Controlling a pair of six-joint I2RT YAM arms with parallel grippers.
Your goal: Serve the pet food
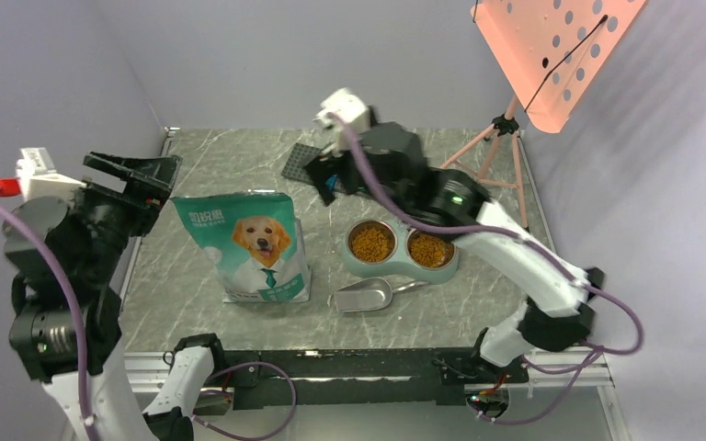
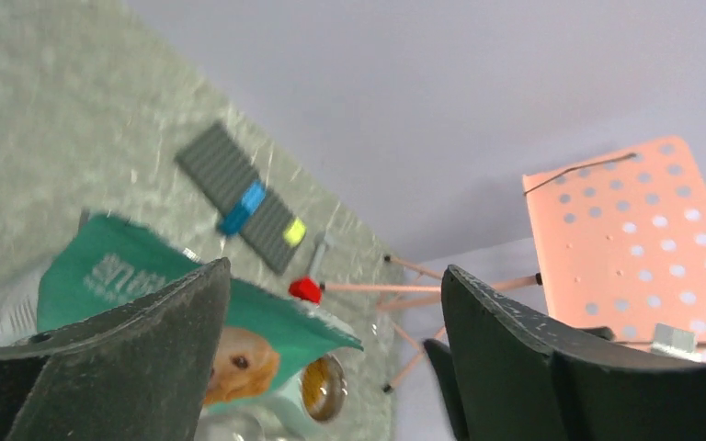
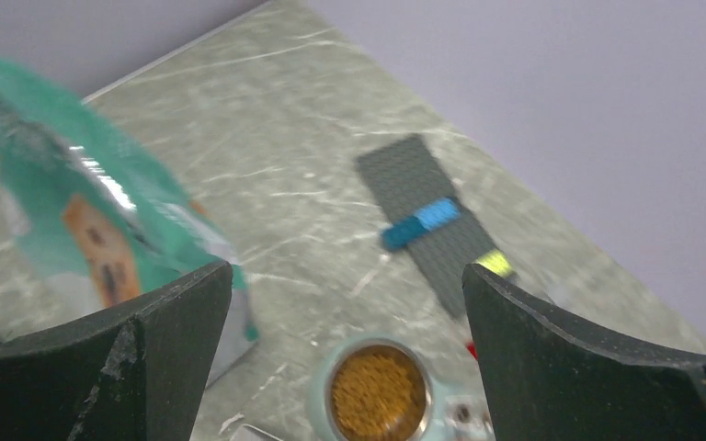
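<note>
Orange-brown kibble (image 1: 371, 243) fills both steel bowls of the grey-green twin dish (image 1: 402, 267); the second bowl's kibble (image 1: 430, 250) lies to its right. One full bowl shows in the right wrist view (image 3: 377, 390). The teal-and-white pouch (image 1: 248, 246) with the golden retriever stands upright left of the dish. The metal scoop (image 1: 363, 296) lies empty in front of the dish. My left gripper (image 1: 138, 180) is open and empty, raised left of the pouch. My right gripper (image 1: 324, 175) is open and empty, raised behind the dish.
A grey baseplate (image 1: 301, 162) with a blue brick (image 3: 420, 223) and a yellow-green one (image 3: 494, 263) lies at the back of the table. A pink tripod (image 1: 501, 138) carrying a perforated pink board (image 1: 552, 46) stands at the back right. Grey walls enclose the table.
</note>
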